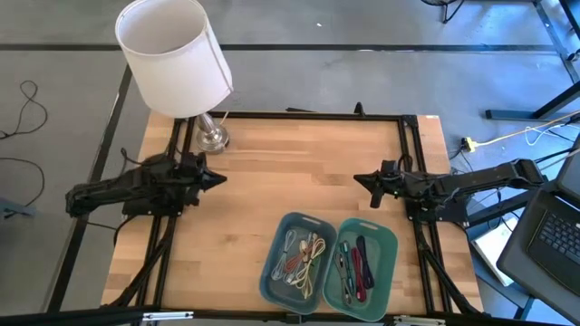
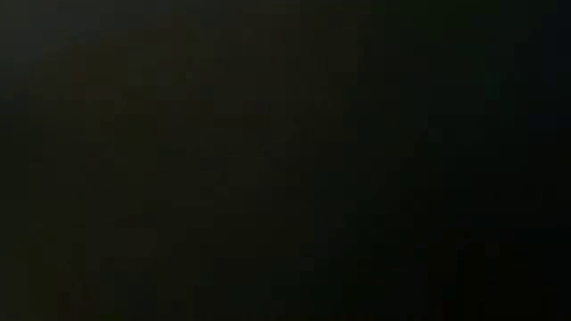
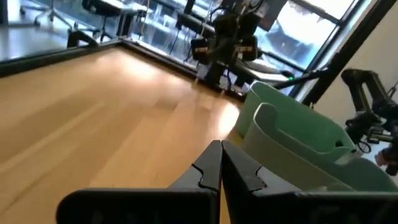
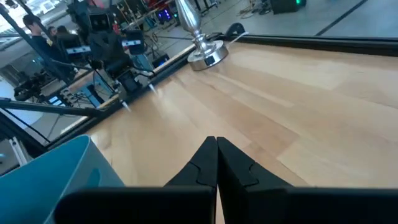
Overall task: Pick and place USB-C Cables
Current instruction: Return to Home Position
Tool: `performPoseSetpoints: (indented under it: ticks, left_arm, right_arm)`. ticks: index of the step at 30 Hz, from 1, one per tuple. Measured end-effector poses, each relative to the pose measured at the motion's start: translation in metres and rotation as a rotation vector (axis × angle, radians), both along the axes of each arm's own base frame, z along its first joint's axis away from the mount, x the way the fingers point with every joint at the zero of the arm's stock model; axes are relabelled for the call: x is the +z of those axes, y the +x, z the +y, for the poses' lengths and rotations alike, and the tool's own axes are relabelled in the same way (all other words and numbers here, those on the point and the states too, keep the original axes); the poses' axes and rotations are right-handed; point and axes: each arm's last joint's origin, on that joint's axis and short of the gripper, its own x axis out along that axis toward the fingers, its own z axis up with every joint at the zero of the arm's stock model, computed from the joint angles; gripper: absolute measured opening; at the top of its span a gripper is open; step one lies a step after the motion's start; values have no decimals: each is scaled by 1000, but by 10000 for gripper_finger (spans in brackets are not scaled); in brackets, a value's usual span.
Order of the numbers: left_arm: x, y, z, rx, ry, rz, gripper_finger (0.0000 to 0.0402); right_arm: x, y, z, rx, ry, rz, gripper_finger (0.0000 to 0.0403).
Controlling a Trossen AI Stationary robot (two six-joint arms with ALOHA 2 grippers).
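Two trays sit side by side at the table's near edge: a blue one (image 1: 295, 261) holding several bundled cables (image 1: 304, 256) in white, beige and red, and a green one (image 1: 366, 263) with red, green and dark cables (image 1: 355, 267). My left gripper (image 1: 220, 178) hovers at the table's left side, shut and holding nothing. My right gripper (image 1: 360, 179) hovers at the right side, shut too and holding nothing. In the left wrist view the shut gripper (image 3: 221, 149) points past the green tray (image 3: 298, 134). In the right wrist view the shut gripper (image 4: 216, 144) stands beside the green tray. The low view is black.
A lamp with a white shade (image 1: 172, 56) and a metal base (image 1: 211, 135) stands at the table's far left corner. Bare wood (image 1: 290, 167) lies between the two grippers. A black frame (image 1: 308, 116) edges the table. A laptop (image 1: 555, 240) sits off to the right.
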Motion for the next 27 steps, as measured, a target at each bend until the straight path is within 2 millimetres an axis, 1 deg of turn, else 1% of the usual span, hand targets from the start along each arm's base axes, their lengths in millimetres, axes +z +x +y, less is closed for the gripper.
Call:
performPoseSetpoints:
  ticks: [2,3,6,8,12,17,21,27]
  left_arm:
    - [-12,5,1,8,8,-26,1]
    - [-15,7,2,10,11,-45,1]
    - [-14,9,3,24,88,-81,1]
    - [-14,9,4,46,137,-69,1]
    - [-20,10,6,108,169,8,1]
    - [-24,12,9,175,220,72,1]
    - [-24,13,9,183,223,79,7]
    - [-24,13,9,179,223,78,6]
  right_arm:
    - [-3,-1,0,1,-4,3,0]
    - [-5,-1,0,3,-15,10,0]
    - [-7,-2,0,15,-72,46,0]
    - [-9,-2,0,26,-116,77,3]
    - [-18,-5,-1,40,-187,192,15]
    - [-29,-10,-2,55,-216,328,23]
    - [-28,-9,-2,70,-261,338,24]
    - [-28,-9,-2,78,-282,344,25]
